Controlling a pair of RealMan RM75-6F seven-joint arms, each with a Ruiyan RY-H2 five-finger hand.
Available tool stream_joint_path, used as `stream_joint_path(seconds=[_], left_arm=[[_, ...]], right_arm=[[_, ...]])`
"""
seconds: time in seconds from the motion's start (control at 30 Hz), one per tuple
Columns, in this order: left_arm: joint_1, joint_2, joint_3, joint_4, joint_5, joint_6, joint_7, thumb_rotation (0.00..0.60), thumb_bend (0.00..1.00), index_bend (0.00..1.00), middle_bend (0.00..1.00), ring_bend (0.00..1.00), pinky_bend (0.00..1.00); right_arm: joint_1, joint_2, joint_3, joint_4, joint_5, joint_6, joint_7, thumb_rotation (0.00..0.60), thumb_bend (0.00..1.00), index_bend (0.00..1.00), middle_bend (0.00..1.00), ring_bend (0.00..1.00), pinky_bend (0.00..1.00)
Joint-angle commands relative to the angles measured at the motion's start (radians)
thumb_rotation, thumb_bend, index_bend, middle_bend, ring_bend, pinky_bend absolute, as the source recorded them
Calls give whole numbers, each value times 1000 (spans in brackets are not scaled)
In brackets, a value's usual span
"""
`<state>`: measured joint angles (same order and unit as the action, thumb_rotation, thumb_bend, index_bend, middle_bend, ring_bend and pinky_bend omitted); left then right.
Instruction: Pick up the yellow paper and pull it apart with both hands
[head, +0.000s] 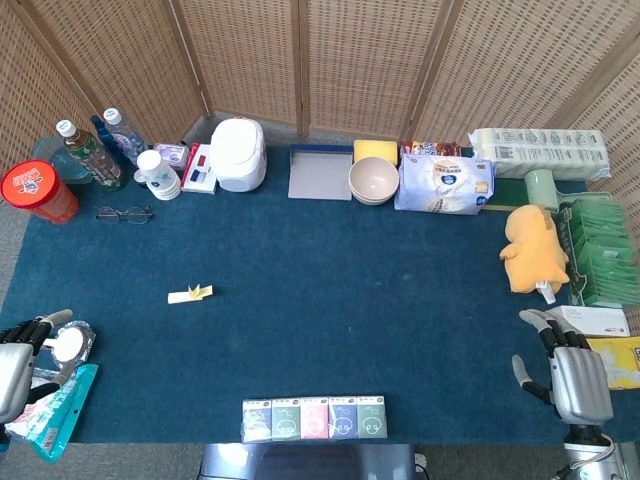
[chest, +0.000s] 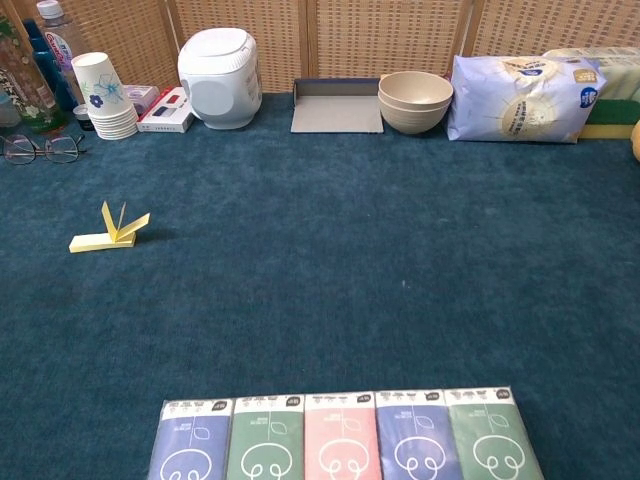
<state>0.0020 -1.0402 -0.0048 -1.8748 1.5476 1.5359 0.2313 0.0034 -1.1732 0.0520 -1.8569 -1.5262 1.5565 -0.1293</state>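
Five tissue packs (chest: 340, 434), three bottles (head: 98, 148), one yellow paper (chest: 110, 230).

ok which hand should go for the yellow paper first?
Probably left. The yellow paper lies on the left half of the table, much nearer the left hand at the near-left edge; the right hand sits at the near-right edge. Both hold nothing.

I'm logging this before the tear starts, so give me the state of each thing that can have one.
yellow paper: folded, lying on the table, untouched.
left hand: open, holds nothing.
right hand: open, holds nothing.
bowls: stacked, upright.
paper cups: stacked.
glasses: lying folded.
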Motion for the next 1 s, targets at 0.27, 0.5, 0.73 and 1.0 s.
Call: stream_joint_path(seconds=[0.27,0.5,0.73,1.0], left_arm=[[-117,30,-91,23,-83,-115,40,600,256,232,319,304,342],[-236,3,-163,104,-133,-220,38,596,204,234,508,504,518],[-352,-20,-180,191,-178,-380,38,408,108,281,852,902,914],[-437,-104,-180,278,-249,-482,80,564,152,312,1000,1000,1000]], right_arm=[[8,-15,9,8,29,-19,-8,600,402,225,265,172,246],[17,-23,13,16,47,-39,-4,600,402,224,265,172,246],[27,-23,21,15,58,-50,-2,600,401,222,269,182,246],[30,-27,22,29,77,-62,7,600,402,222,269,184,246]])
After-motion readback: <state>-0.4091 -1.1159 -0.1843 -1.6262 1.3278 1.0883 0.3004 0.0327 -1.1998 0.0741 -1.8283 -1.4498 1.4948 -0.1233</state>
